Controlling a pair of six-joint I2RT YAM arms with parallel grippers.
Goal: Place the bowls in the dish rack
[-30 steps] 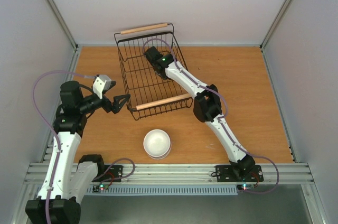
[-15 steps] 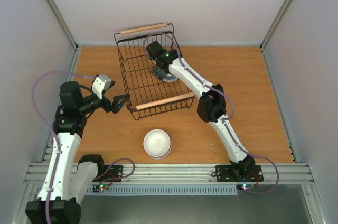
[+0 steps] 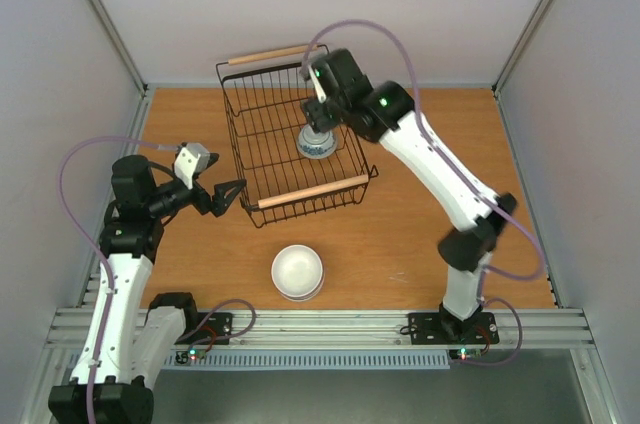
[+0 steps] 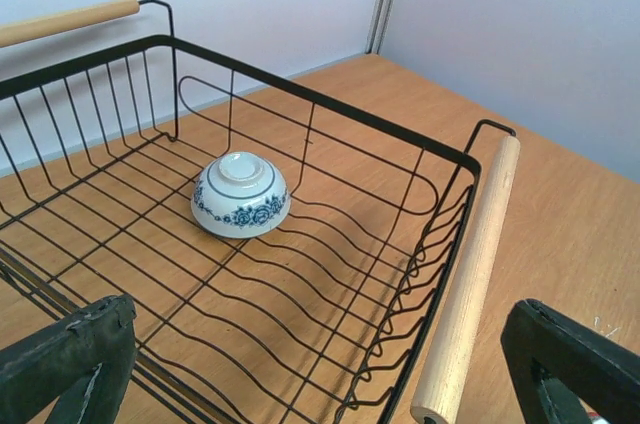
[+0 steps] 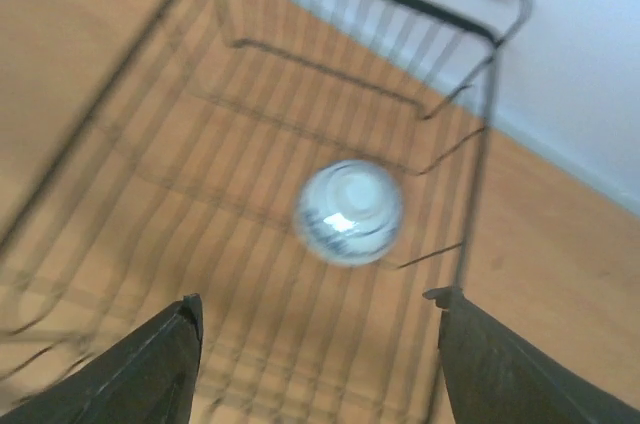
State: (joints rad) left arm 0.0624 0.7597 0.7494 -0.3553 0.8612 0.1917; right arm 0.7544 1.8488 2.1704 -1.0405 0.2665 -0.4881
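The blue-and-white patterned bowl (image 3: 317, 144) lies upside down on the floor of the black wire dish rack (image 3: 240, 124); it shows in the left wrist view (image 4: 240, 195) and, blurred, in the right wrist view (image 5: 349, 212). My right gripper (image 3: 320, 114) is open and empty, raised above that bowl. My left gripper (image 3: 232, 193) is open and empty, just left of the rack's near wooden handle (image 3: 308, 192). A stack of plain white bowls (image 3: 298, 272) sits on the table in front of the rack. No other bowls are in view.
The rack sits askew at the back middle of the wooden table (image 3: 450, 194). Its far wooden handle (image 3: 272, 53) lies near the back wall. Grey walls close in both sides, and an aluminium rail (image 3: 320, 324) runs along the near edge.
My right gripper has let go of the blue-and-white bowl in the rack and risen up and back from it. The left arm has not moved.
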